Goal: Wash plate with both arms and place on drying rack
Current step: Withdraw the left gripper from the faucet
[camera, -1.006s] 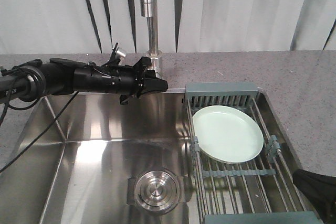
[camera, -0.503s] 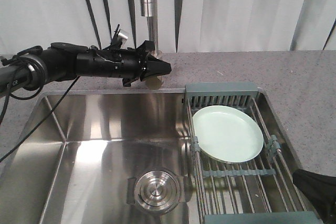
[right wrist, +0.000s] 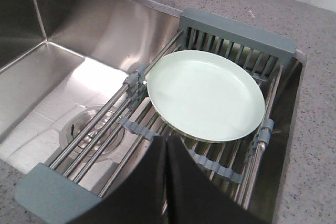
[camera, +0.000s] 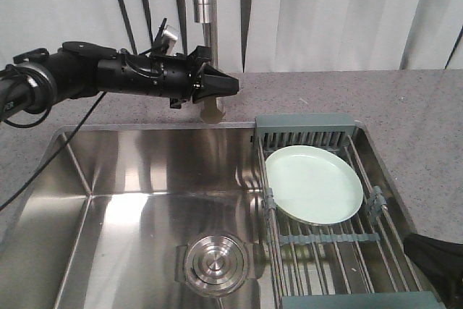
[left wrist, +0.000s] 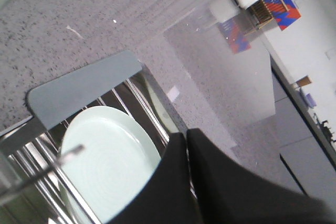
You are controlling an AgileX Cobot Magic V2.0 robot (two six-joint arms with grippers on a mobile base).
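Right now: 1 round matte mint-green plate (camera: 313, 184) lies on 1 steel-rod drying rack (camera: 340, 247) w/ grey-green plastic ends. Left hand (camera: 230, 86) and right hand (right wrist: 167, 145): both closed, empty.

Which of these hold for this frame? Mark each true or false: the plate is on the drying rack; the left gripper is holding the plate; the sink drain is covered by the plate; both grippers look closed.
1. The plate lies on the drying rack. True.
2. The left gripper is holding the plate. False: it is up by the faucet, apart from the plate.
3. The plate covers the sink drain. False: the drain is bare, left of the rack.
4. Both grippers look closed. True: the right gripper and the left show fingers together.
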